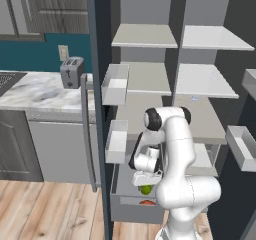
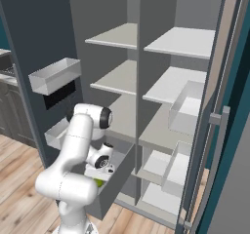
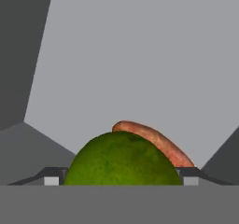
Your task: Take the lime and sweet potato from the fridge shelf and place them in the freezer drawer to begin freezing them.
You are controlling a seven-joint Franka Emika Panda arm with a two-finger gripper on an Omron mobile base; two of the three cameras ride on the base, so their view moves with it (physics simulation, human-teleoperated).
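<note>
I see the fridge standing open, its pale shelves bare, and below them the freezer drawer pulled out under my arm. The gripper points down into that drawer, and the lime sits between its fingers, one on either side of it in the hand view; the fingers stand wide around the lime, though I cannot tell whether they press on it. Just beyond the lime lies the sweet potato, its long axis slanting across the drawer floor. From the left base view I see it as an orange sliver below the lime; the right base view gives me a patch of green behind the drawer wall.
</note>
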